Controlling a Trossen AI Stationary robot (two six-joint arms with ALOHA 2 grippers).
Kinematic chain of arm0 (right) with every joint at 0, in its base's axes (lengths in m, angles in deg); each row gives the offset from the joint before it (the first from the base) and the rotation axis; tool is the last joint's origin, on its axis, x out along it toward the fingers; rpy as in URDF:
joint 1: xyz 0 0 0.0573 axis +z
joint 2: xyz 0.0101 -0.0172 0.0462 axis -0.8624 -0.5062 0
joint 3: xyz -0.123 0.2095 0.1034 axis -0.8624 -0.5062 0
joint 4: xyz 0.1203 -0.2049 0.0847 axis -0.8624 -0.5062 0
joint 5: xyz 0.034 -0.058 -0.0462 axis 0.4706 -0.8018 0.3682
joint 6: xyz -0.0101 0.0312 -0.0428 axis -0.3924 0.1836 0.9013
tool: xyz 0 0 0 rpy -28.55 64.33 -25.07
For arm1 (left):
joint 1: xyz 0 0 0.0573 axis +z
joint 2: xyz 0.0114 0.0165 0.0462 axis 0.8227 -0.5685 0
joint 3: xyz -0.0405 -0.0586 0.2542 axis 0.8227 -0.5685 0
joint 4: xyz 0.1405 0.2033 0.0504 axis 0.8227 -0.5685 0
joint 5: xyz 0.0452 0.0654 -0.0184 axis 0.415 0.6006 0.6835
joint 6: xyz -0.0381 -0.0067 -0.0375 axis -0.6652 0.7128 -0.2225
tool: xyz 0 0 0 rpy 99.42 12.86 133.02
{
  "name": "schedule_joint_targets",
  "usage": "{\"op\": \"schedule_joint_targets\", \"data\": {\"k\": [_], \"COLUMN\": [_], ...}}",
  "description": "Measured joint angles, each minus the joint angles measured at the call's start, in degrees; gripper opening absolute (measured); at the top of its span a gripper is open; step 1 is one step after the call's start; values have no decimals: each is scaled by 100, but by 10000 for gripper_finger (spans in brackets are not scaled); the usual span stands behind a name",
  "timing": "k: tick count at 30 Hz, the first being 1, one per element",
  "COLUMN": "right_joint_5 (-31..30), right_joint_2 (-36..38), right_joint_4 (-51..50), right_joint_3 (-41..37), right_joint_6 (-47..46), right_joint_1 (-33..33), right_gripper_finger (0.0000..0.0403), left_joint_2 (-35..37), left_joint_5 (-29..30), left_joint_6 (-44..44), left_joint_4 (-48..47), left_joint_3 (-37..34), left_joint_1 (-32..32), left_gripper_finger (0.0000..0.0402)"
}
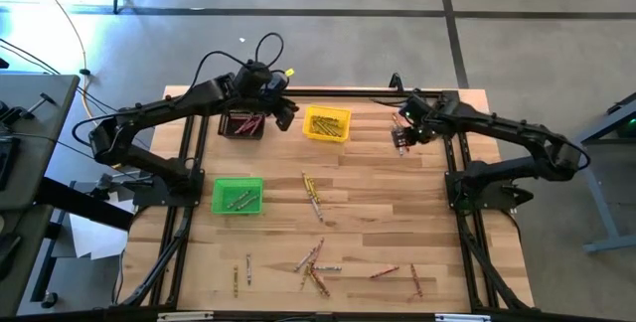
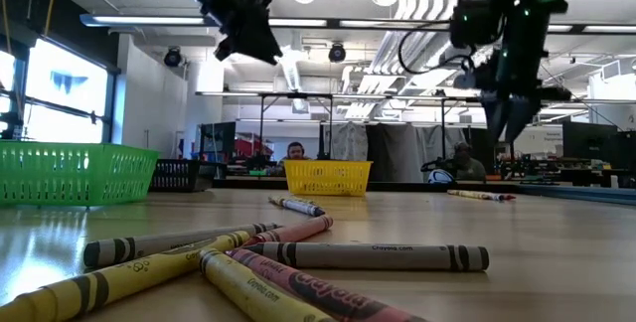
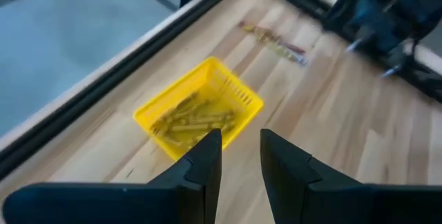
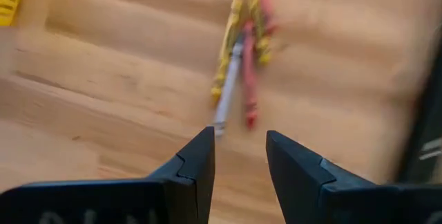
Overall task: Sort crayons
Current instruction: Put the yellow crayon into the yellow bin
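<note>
Crayons lie flat on the wooden table: a small cluster point(image 4: 242, 65) of red, yellow and grey ones under my right gripper point(image 4: 238, 151), three mid-table, and several point(image 1: 318, 260) near the front edge. My right gripper point(image 1: 402, 138) hangs open above its cluster, pointing down and touching nothing. My left gripper point(image 1: 285, 106) is raised between the black bin point(image 1: 241, 123) and the yellow bin point(image 1: 327, 123), open and empty. In the left wrist view the yellow bin point(image 3: 197, 110) holds yellow crayons just beyond the left gripper point(image 3: 240, 156).
A green bin point(image 1: 238, 195) with a few crayons stands at the left, mid-table. The black bin holds red crayons. Black frame rails point(image 1: 184, 178) run along both table sides. Bare wood lies between the yellow bin and the right gripper's cluster.
</note>
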Motion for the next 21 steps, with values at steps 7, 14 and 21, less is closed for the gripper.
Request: {"op": "schedule_joint_targets", "data": {"k": [7,14,21], "right_joint_5": [993,403,-527], "right_joint_2": [-6,-531,-1451], "right_joint_4": [1902,2042,-7], "right_joint_3": [-479,63,1166], "right_joint_6": [-796,-1174,-983], "right_joint_1": [803,1964,2128], "right_gripper_finger": [117,117,117], "left_joint_2": [-1,25,161], "left_joint_5": [0,12,11], "left_joint_6": [2,2,27], "left_joint_4": [-54,-190,-228], "left_joint_3": [70,70,70], "left_joint_1": [-145,-88,-86], "left_gripper_finger": [85,85,85]}}
